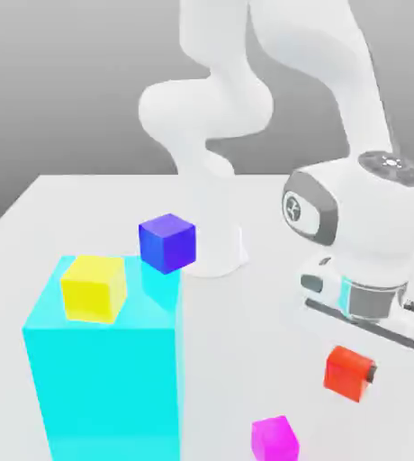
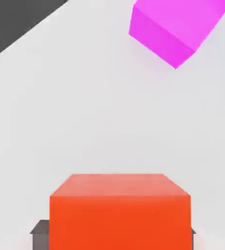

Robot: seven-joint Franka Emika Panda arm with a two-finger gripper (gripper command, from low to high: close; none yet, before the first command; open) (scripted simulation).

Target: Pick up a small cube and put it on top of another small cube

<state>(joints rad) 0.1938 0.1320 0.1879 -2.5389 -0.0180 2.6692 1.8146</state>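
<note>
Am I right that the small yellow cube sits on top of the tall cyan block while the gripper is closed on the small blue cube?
Not quite: the gripper is closed on the small red-orange cube, as the exterior view shows. The small blue cube sits apart, on top of the tall cyan block. The small yellow cube does sit on top of that block.

The white Panda arm rises from its base, bends over and reaches down on the exterior view's right. Its gripper (image 1: 359,374) points downward, fingers closed on the red-orange cube (image 1: 346,370).
</note>
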